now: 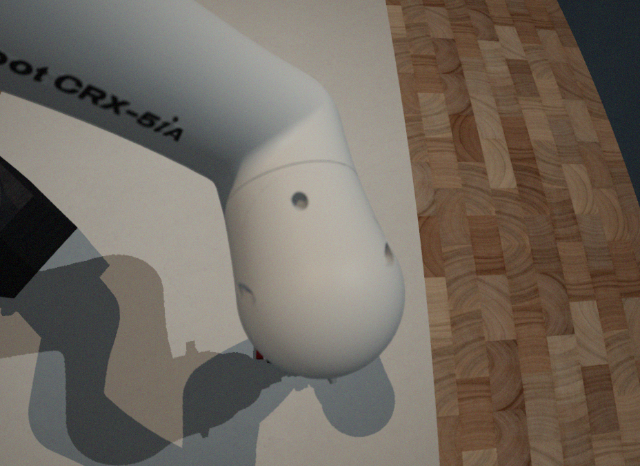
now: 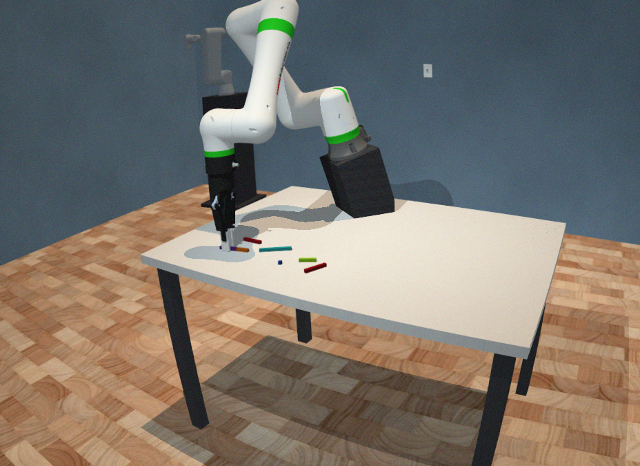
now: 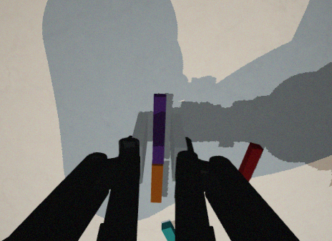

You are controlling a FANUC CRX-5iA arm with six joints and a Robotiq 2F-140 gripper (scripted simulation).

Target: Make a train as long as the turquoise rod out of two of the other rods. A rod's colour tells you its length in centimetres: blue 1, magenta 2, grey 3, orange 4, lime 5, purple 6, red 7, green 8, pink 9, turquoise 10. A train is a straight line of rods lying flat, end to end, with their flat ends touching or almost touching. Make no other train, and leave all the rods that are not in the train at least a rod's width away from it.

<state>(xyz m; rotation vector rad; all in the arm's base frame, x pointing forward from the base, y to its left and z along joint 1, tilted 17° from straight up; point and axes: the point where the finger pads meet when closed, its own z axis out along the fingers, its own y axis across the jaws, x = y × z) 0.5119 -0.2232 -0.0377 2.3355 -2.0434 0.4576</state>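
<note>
In the wrist view a purple rod (image 3: 159, 129) and an orange rod (image 3: 157, 184) lie flat in one straight line, end to end, their ends touching. My gripper (image 3: 159, 128) straddles the purple rod near the joint; its fingers stand slightly apart, with a small gap on each side of the rod. In the exterior view the gripper (image 2: 225, 239) points straight down at the table's front left corner over the purple rod (image 2: 220, 247) and the orange rod (image 2: 242, 249). The turquoise rod (image 2: 274, 248) lies just to their right; its end shows in the wrist view (image 3: 168, 235).
A red rod (image 2: 252, 240) lies close behind the orange rod and also shows in the wrist view (image 3: 251, 161). A blue cube (image 2: 279, 261), a lime rod (image 2: 307, 259) and a second red rod (image 2: 314, 267) lie further right. The arm (image 1: 289, 275) blocks the top view.
</note>
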